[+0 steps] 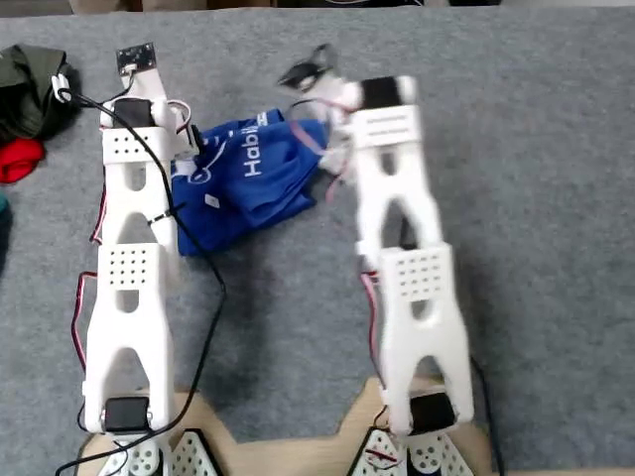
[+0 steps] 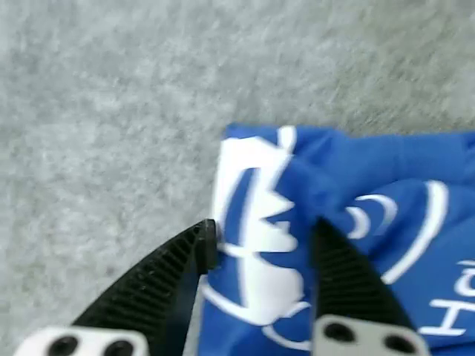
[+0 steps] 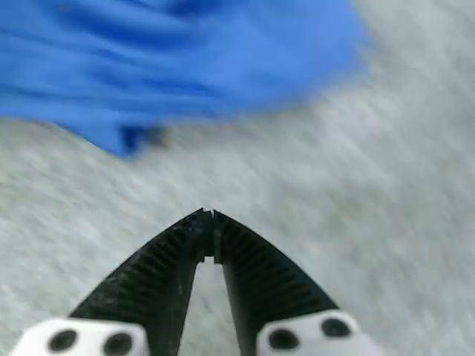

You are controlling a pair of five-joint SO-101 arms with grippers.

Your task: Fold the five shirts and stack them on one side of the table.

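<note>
A crumpled blue shirt [image 1: 248, 174] with white print lies on the grey table between my two arms. My left gripper [image 2: 263, 237] is open and straddles a printed corner of the blue shirt [image 2: 356, 193]; one finger rests at the cloth's edge, the other on the cloth. In the high view the left gripper [image 1: 191, 147] sits at the shirt's left side. My right gripper [image 3: 208, 222] is shut with nothing in it, above bare table just short of the blue shirt [image 3: 185, 59]. From above, the right gripper [image 1: 330, 154] is at the shirt's right edge.
A dark olive garment [image 1: 30, 84] and a red one [image 1: 20, 159] are heaped at the table's far left, with a sliver of teal cloth [image 1: 3, 208] below them. Grey table [image 1: 536, 198] stretches to the right. Cables trail along the left arm.
</note>
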